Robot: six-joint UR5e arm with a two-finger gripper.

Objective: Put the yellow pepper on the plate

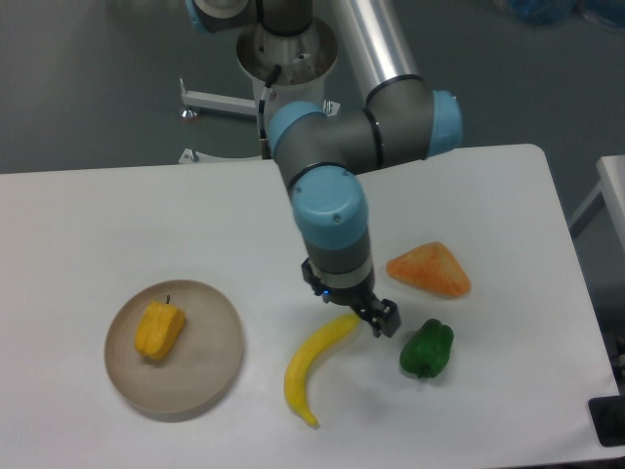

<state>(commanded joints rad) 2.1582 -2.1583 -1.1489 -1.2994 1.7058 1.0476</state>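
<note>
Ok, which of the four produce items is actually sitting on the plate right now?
The yellow pepper. It alone rests on the plate; the banana, green pepper and orange wedge lie on the bare table.

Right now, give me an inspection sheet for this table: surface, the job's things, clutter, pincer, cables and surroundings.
Surface: white table, no spills seen.
Job's things: yellow pepper lies on the beige plate, left of its centre, free of the arm.
Clutter: banana, green pepper and an orange wedge on the table's right half, none touching each other.
Pincer: pincer hovers well above the table, between the banana's upper tip and the green pepper; holds nothing visible; whether its fingers are open or shut cannot be made out.
Cables: a black one beside the arm near its base.
Surroundings: grey floor, white frame legs behind the table, another white surface at the right edge.
</note>
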